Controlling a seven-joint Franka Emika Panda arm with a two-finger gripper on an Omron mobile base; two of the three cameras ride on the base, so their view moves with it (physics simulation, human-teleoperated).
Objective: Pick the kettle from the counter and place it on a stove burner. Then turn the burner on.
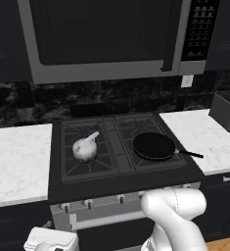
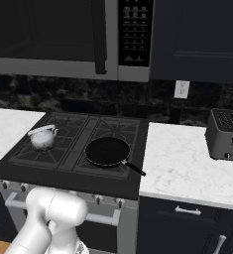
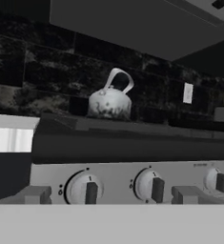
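Observation:
The small silvery kettle [image 1: 85, 148] [image 2: 43, 138] [image 3: 110, 101] stands upright on the front-left stove burner [image 1: 72, 166] [image 2: 31, 154], a dark grate with no flame showing. The white marble counter [image 1: 16, 162] [image 2: 182, 163] lies on both sides of the cooktop. My gripper [image 3: 112, 195] is low in front of the stove, level with the control knobs [image 3: 87, 189] [image 3: 151, 186] and a short way from them. It is open, its fingertips [image 3: 37, 194] wide apart with nothing between them. The hand [image 1: 50, 240] sits below the stove's front left.
A flat black frying pan [image 1: 154, 145] [image 2: 107, 151] lies on the front-right burner, handle pointing right. A grey toaster [image 1: 227, 110] [image 2: 226, 134] stands on the right counter. A microwave [image 1: 111, 34] hangs above the cooktop. Several knobs [image 1: 88, 203] line the stove front.

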